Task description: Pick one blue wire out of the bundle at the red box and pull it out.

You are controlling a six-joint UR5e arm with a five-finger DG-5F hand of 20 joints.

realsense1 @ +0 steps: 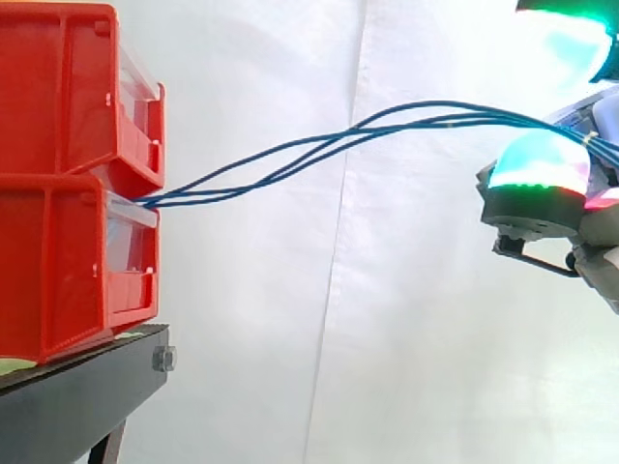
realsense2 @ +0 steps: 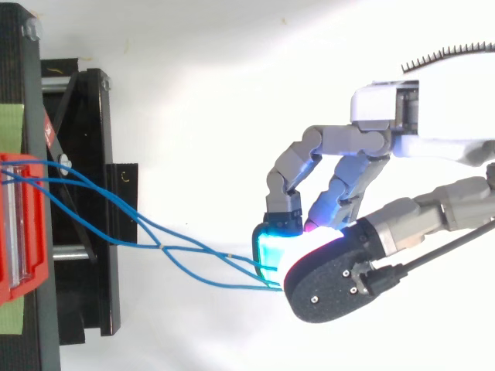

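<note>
The hand [realsense2: 387, 224] pinches the blue wires [realsense1: 455, 116] between curled fingers [realsense2: 271, 243], well right of the red boxes [realsense1: 58, 193].

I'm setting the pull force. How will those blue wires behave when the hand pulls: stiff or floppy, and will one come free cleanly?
Probably floppy: the blue wires curve loosely between the red box and the hand rather than running taut. Likely light, being thin. They cross one another, and several enter the hand's pinch, so they may drag together.
</note>
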